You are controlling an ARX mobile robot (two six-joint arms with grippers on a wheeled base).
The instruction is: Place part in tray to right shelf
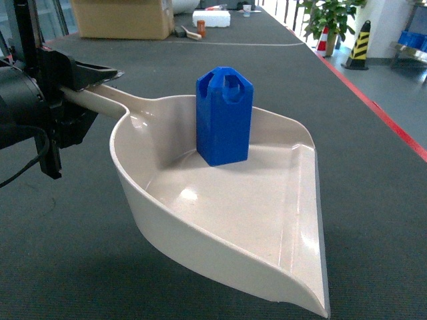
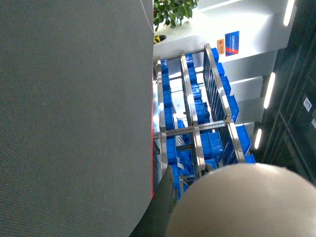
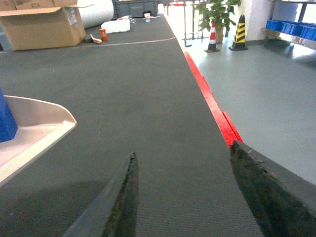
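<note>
The blue part (image 1: 224, 117) stands upright in the back of the beige tray (image 1: 267, 260), with its loop handle on top. My left gripper (image 1: 79, 100) is shut on the tray's long handle (image 1: 100, 101) at the left of the head view. In the left wrist view one dark finger (image 2: 160, 212) lies beside the beige handle (image 2: 242, 202). My right gripper (image 3: 182, 150) is open over bare grey carpet, right of the tray's front lip (image 3: 47, 131). A steel rack with blue crates, the right shelf (image 2: 197, 123), shows far off.
Grey carpet (image 1: 333, 133) ends in a red stripe (image 1: 380, 113) on the right, with smooth floor beyond. A cardboard box (image 1: 123, 19) and a white foam box (image 1: 211, 18) sit far back. A potted plant (image 1: 330, 17) and a striped cone (image 1: 360, 45) stand at the back right.
</note>
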